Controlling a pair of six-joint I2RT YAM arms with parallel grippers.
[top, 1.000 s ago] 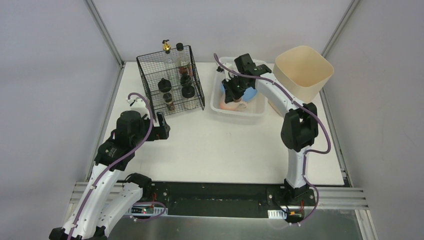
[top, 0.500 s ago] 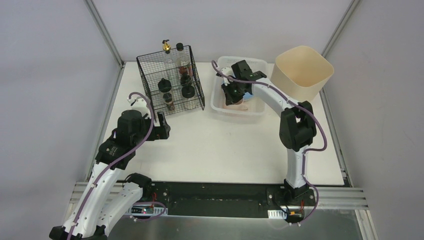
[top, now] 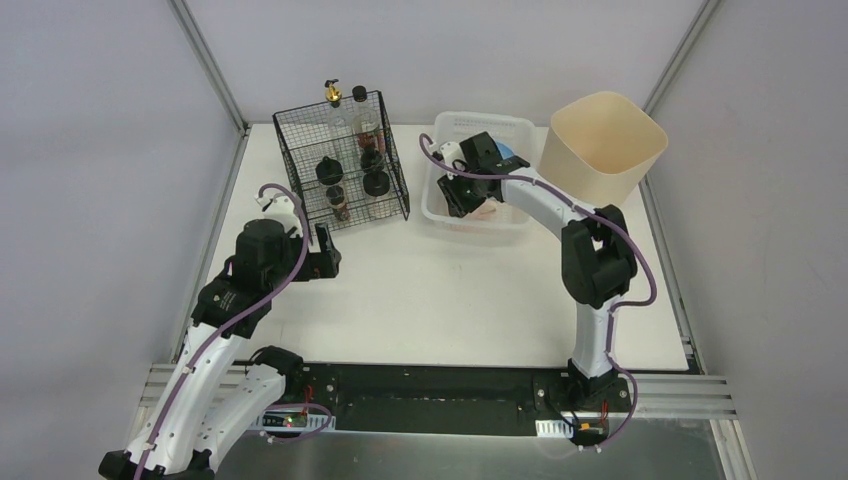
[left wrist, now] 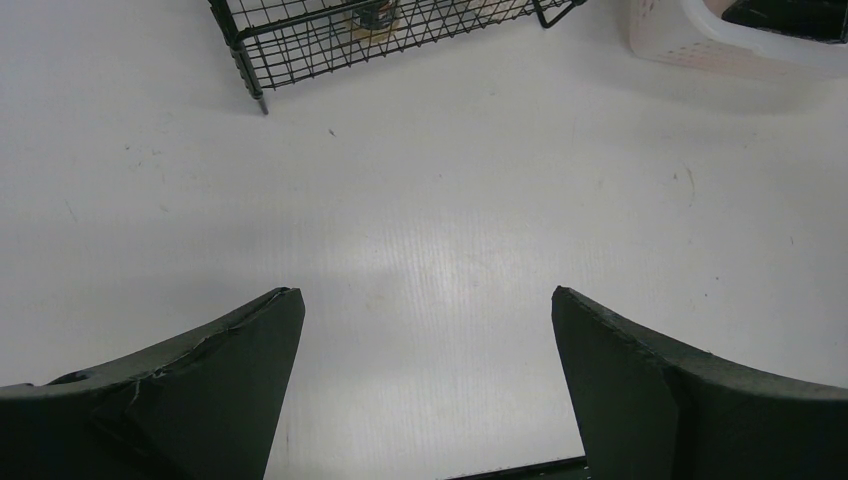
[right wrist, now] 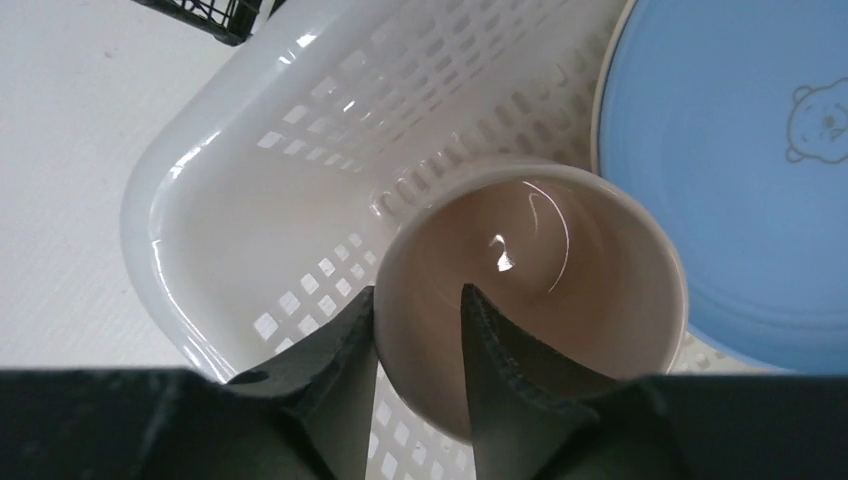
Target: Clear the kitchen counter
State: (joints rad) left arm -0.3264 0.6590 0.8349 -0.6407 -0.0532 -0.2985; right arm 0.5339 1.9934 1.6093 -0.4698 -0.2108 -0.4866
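Note:
The kitchen counter [top: 450, 290] is a wide white tabletop. My right gripper [top: 462, 195] reaches down into the white slotted basket [top: 478, 224]. In the right wrist view a beige cup [right wrist: 540, 240] stands upright in the basket [right wrist: 250, 200] beside a blue plate [right wrist: 720, 180]. The right gripper [right wrist: 417, 292] straddles the cup's rim, one finger outside and one inside, with a gap between the inner finger and the wall. My left gripper [top: 330, 255] hovers wide open over the bare counter [left wrist: 430, 180], and nothing lies between the left gripper's [left wrist: 424, 292] fingers.
A black wire rack [top: 345, 165] holding bottles and jars stands at the back left, with its foot [left wrist: 250, 85] in the left wrist view. A tall beige bin [top: 603, 140] stands at the back right, next to the basket.
The right arm carried the cup left and lower into the basket, and its jaws have parted from the rim. The left arm has not moved.

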